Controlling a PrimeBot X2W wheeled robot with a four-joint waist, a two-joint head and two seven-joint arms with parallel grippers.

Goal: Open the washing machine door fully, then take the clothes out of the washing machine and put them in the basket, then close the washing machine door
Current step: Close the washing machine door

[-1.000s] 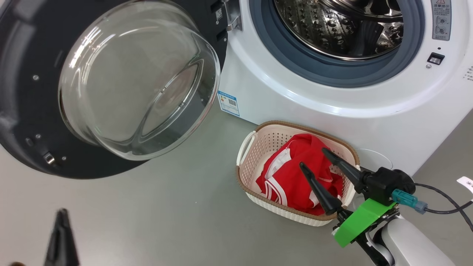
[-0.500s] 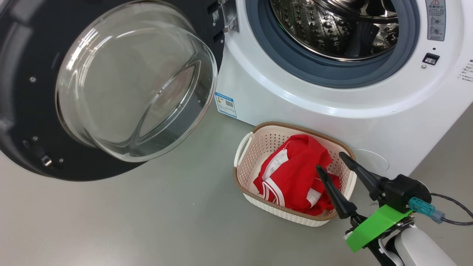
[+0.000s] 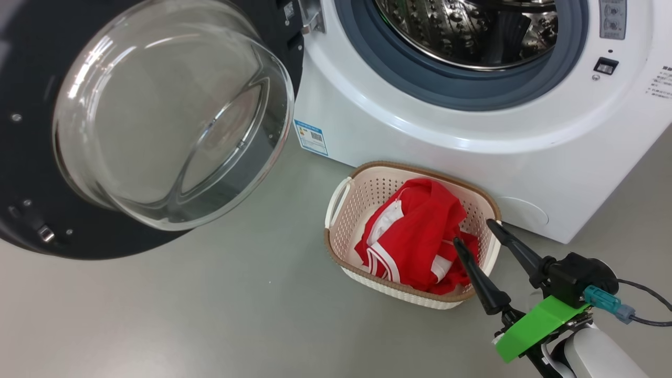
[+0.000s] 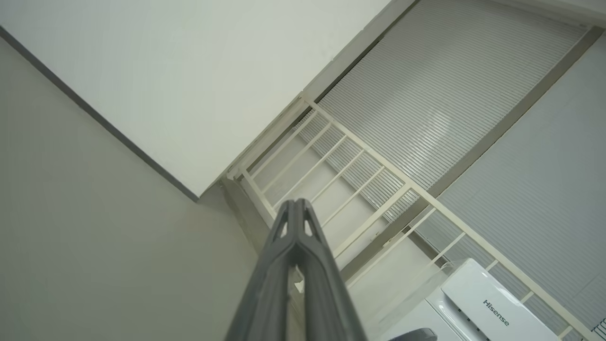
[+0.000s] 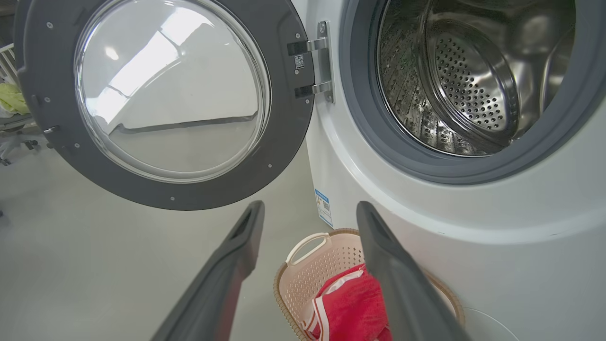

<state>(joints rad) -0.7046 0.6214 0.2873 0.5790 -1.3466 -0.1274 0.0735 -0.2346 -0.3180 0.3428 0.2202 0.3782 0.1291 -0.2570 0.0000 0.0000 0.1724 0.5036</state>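
Two pincers: right pincer [image 3: 473, 232] hovering apart by red striped clothes [image 3: 409, 236] lying in cream perforated plastic basket [image 3: 349, 226]; left pincer [image 4: 296, 204] pressing together.

There's the washing machine door [image 3: 26, 131], swung wide out to the left of the washing machine [image 3: 525, 157], hinged at the left edge of the opening, with its glass bulge standing out over the floor [image 3: 210, 315]. Down on the floor, the basket [image 3: 357, 210] sits just before the machine's front, below the opening and right of the door. The clothes [image 3: 415, 236] lie heaped inside the basket. The right gripper [image 3: 472, 231] is at the basket's right end, fingertips over its rim.
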